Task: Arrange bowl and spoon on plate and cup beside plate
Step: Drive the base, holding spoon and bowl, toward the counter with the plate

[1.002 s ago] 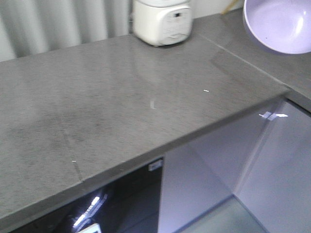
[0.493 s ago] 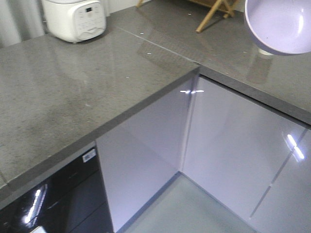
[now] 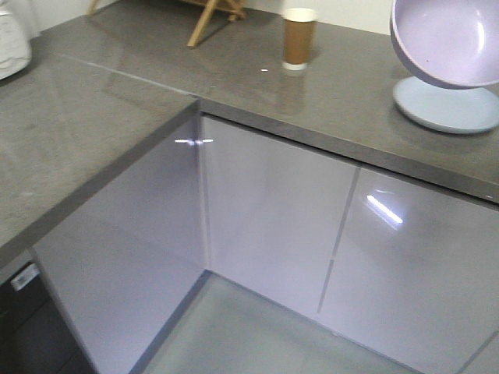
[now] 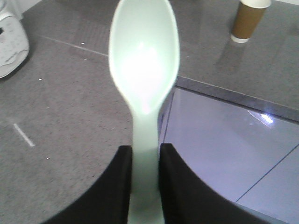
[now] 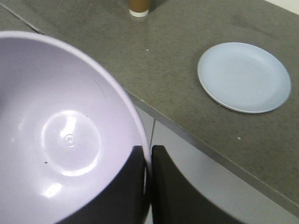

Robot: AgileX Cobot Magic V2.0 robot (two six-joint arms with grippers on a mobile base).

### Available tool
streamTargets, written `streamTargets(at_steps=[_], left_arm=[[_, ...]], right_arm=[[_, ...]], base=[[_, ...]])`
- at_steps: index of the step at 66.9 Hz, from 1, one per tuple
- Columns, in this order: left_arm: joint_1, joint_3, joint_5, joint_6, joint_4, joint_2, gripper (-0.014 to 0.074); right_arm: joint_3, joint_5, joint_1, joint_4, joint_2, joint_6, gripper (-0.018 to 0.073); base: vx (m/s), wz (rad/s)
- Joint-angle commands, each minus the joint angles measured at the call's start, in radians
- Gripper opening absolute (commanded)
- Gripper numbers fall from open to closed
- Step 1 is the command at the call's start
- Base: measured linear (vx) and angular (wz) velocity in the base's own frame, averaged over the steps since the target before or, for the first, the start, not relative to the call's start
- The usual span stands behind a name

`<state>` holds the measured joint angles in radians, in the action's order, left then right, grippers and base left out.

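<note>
Left gripper [image 4: 145,156]: jaws clamped narrowly on the flat handle of the spoon [image 4: 144,60], whose head points away from the wrist.
Right gripper [image 5: 148,156]: pinched on the rim of the bowl [image 5: 60,135], one finger on each side of the wall.
Bowl: lifted and tilted, up in the air near the plate [image 5: 243,77] and not touching it.
Plate: flat on the counter [image 3: 343,86], nothing on it.
Cup [image 3: 299,39]: upright on the counter, well apart from the plate.
Spoon: the plate is out of its wrist view.
Count: one bowl, one spoon, one plate, one cup.

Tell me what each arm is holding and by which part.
The left end effector clamps the spoon by its handle; the right end effector pinches the bowl at its rim.
</note>
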<state>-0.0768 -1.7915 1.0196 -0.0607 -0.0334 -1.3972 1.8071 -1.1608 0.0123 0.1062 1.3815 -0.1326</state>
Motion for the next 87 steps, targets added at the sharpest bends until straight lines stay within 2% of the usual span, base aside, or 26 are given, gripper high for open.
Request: streamTargets(at_steps=[1, 23, 87], left_arm=[[-0.006, -0.024, -0.065, 0.000, -0.008, 0.028, -0.0006], [-0.006, -0.024, -0.065, 0.000, -0.008, 0.025, -0.0006], [-0.006, -0.024, -0.065, 0.000, -0.008, 0.025, -0.0006]], right_arm=[[0.028, 0.066, 0.003, 0.000, -0.027, -0.006, -0.0011], [0.028, 0.066, 0.003, 0.001, -0.027, -0.006, -0.0011], [0.028, 0.065, 0.003, 0.001, -0.027, -0.006, -0.0011]], base=[[0.00, -0.58], [0.02, -0.42], [0.03, -0.08]])
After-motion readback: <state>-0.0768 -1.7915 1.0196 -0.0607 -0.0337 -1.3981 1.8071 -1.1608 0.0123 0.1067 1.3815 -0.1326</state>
